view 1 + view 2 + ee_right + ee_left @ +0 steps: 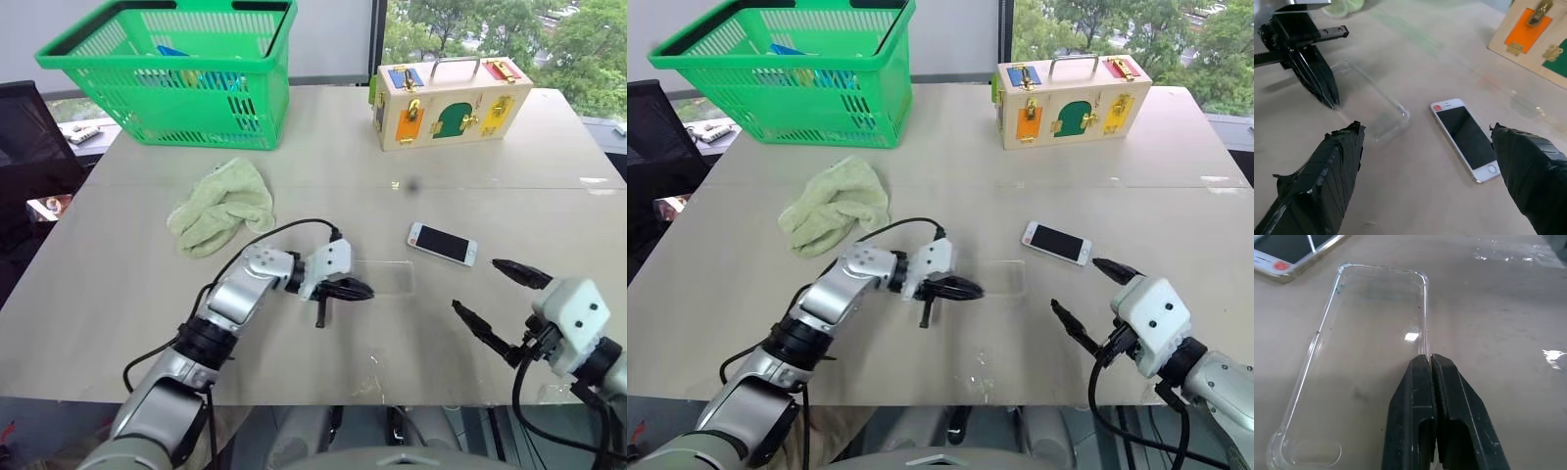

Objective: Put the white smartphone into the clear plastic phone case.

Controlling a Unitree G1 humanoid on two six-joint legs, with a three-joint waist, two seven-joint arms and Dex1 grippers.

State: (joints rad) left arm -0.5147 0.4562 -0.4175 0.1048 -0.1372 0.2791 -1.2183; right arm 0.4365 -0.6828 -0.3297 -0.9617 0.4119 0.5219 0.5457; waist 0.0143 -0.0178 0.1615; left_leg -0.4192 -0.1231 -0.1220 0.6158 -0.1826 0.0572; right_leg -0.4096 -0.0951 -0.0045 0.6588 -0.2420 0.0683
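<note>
Smartphone (443,244), white with a black glass face and rounded corners, lies flat and screen-up on the pale, matte worktop (118,255), at about two o'clock from the left hand (355,290) and untouched. The clear plastic phone case (1366,362) lies open side up just beside the phone, a thin glossy shell with raised lips, thickened corners and an oval camera cutout.

The left hand is pinched fully together; in its wrist view its black tips sit on the case's long side wall, seemingly nipping that thin lip. The right hand (490,299) hovers wide open and empty, with the phone at about eleven o'clock from it.

The step in hand looks like steadying the case. Next, the right hand probably needs to pick the phone up by its long edges; being thin and slick, it may slide.
</note>
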